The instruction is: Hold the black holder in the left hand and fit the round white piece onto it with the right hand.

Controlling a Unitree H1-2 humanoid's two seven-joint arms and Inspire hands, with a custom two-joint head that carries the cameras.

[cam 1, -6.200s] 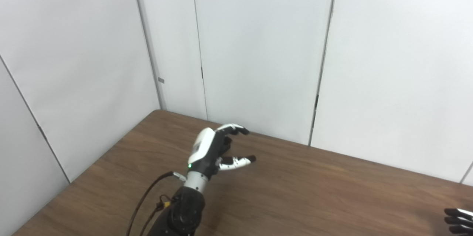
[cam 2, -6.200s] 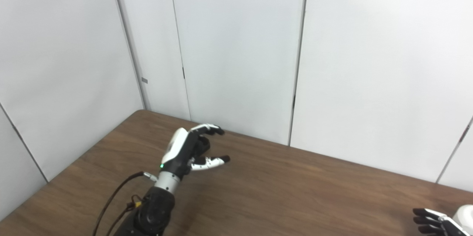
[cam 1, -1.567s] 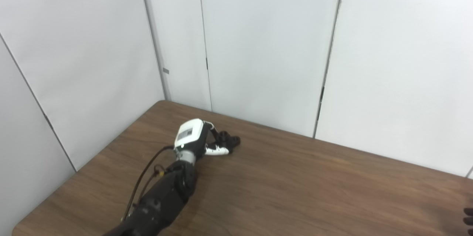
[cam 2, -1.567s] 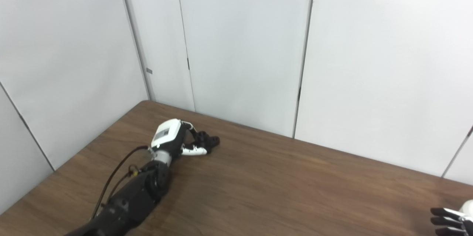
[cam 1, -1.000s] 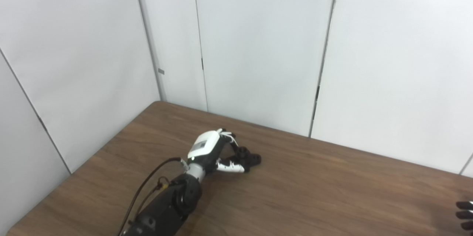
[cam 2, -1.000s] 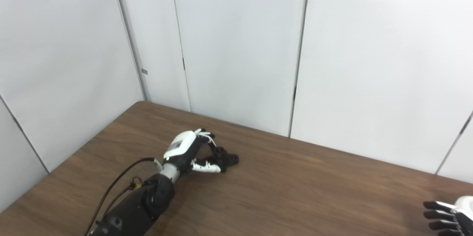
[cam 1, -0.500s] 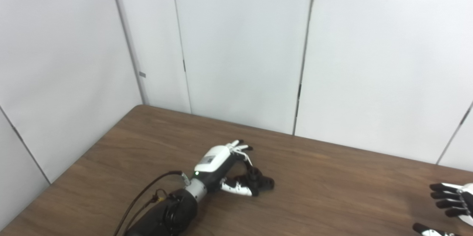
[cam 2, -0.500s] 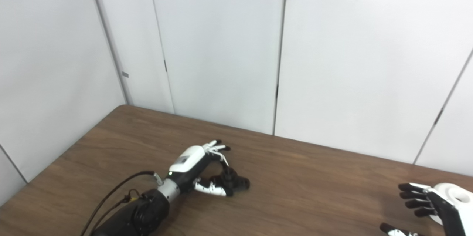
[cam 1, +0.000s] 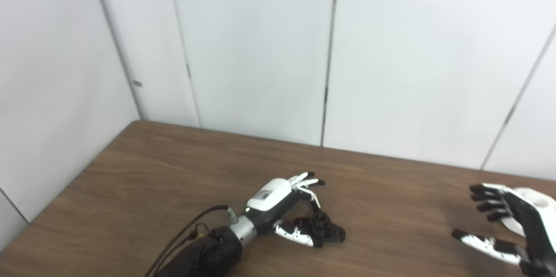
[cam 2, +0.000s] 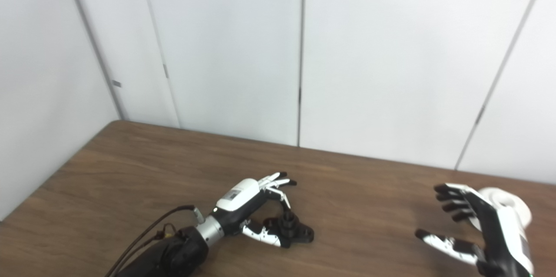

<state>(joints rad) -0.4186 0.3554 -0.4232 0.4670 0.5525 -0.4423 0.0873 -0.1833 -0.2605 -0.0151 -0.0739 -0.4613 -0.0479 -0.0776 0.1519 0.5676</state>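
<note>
Black holder point(cam 2: 292, 228) on table point(cam 2: 356, 190), just beyond left hand point(cam 2: 254, 207) thumb, fingers spread above, gripped between thumb and index finger. Looks rigid, light; pinch central post. Round white piece point(cam 2: 508, 205) behind open right hand point(cam 2: 482, 229).

We look from two cameras on the head, side by side, both facing forward and down onto the table point(cam 1: 143, 168) from above. They stand at a middle distance, so the far wall panels point(cam 2: 226, 51) fill the upper half of each view. Both views share nearly the same scene: the left hand point(cam 1: 282, 207) near the lower middle and the right hand point(cam 2: 482, 229) at the lower right edge. In the right eye view everything lies a little more to the left, so beyond the right hand we see more of the table.
</note>
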